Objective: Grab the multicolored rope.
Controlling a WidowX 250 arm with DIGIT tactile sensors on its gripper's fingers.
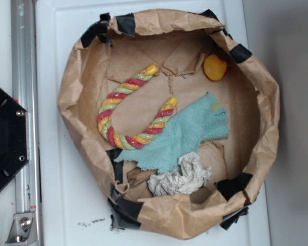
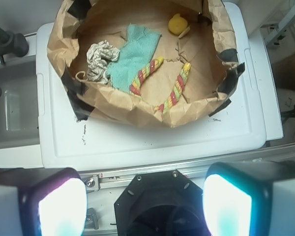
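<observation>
The multicolored rope (image 1: pixel 126 110) lies bent in a U on the brown paper floor of a crumpled paper bowl (image 1: pixel 72 92), left of centre. In the wrist view the multicolored rope (image 2: pixel 173 93) shows as two arms near the bowl's near wall, its bend hidden behind the paper rim. My gripper (image 2: pixel 145 206) hangs high above the robot base, well short of the bowl. Its two glowing pads stand far apart, open, with nothing between them. The gripper is out of the exterior view.
A teal cloth (image 1: pixel 192 134) touches the rope's right arm. A crumpled white paper wad (image 1: pixel 180 177) lies below it, a yellow-orange toy (image 1: pixel 215 67) at the back. Black tape patches the bowl's rim. The black robot base (image 1: pixel 5 138) and a metal rail (image 1: pixel 23 102) flank the white table.
</observation>
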